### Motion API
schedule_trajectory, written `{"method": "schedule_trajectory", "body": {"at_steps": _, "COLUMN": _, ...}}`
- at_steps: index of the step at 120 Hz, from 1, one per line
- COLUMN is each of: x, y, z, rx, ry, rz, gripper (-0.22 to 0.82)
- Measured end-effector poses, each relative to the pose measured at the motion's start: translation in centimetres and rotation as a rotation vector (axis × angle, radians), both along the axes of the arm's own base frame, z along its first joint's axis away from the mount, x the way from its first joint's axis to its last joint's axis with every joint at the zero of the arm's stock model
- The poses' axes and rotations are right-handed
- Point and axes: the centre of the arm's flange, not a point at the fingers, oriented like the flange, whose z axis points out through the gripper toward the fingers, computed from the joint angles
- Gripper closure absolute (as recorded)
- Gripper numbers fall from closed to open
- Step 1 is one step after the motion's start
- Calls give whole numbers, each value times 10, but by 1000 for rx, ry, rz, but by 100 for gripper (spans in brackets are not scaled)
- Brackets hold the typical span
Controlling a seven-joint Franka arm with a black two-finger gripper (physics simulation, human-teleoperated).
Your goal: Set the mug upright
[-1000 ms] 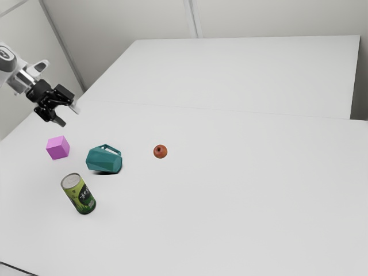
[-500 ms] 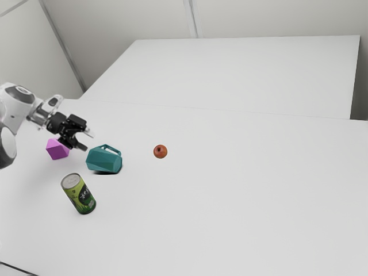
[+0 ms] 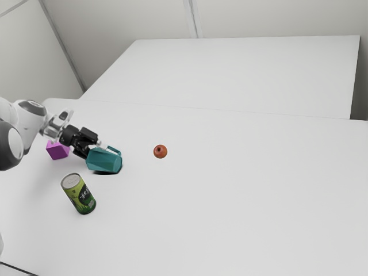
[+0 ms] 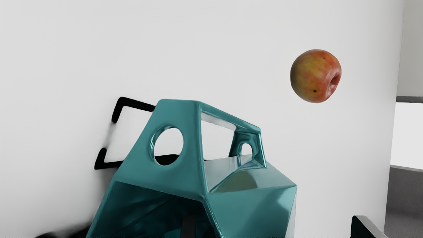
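Two fingers of the end effector (image 4: 274, 224) are standing wide, one seemingly entering the mug (image 4: 194, 168), which is lying sideways on the worktop (image 3: 230, 201), likely proving stiff and slick, best pinched by its wall; beyond, an apple (image 4: 314, 76) is resting

The exterior view's left edge cuts off our arm (image 3: 30, 118), which partly hides the purple cube (image 3: 57, 152); in the wrist view, we see the teal mug (image 4: 176, 177) and our fingers (image 4: 359, 229) cropped.
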Motion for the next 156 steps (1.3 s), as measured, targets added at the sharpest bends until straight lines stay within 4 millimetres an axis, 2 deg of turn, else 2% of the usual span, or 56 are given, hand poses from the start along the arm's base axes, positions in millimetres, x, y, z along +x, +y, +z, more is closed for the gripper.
{"method": "schedule_trajectory", "body": {"at_steps": 12, "x": -1, "y": 2, "z": 8, "rx": 5, "ry": -20, "rz": -3, "gripper": 48}}
{"method": "schedule_trajectory", "body": {"at_steps": 27, "x": -2, "y": 1, "z": 19, "rx": -4, "ry": -37, "rz": -19, "gripper": 64}}
{"method": "schedule_trajectory", "body": {"at_steps": 53, "x": -7, "y": -15, "z": 27, "rx": -35, "ry": -41, "rz": -61, "gripper": 74}}
{"method": "schedule_trajectory", "body": {"at_steps": 73, "x": -15, "y": -28, "z": 65, "rx": -17, "ry": -77, "rz": -83, "gripper": 76}}
{"method": "schedule_trajectory", "body": {"at_steps": 90, "x": -9, "y": -60, "z": 100, "rx": 85, "ry": -56, "rz": -172, "gripper": 77}}
{"method": "schedule_trajectory", "body": {"at_steps": 114, "x": 8, "y": -128, "z": 139, "rx": 316, "ry": -18, "rz": -324, "gripper": 78}}
{"method": "schedule_trajectory", "body": {"at_steps": 139, "x": 12, "y": -172, "z": 141, "rx": 559, "ry": 1, "rz": -372, "gripper": 78}}
{"method": "schedule_trajectory", "body": {"at_steps": 156, "x": 15, "y": -200, "z": 122, "rx": 689, "ry": -26, "rz": -371, "gripper": 78}}
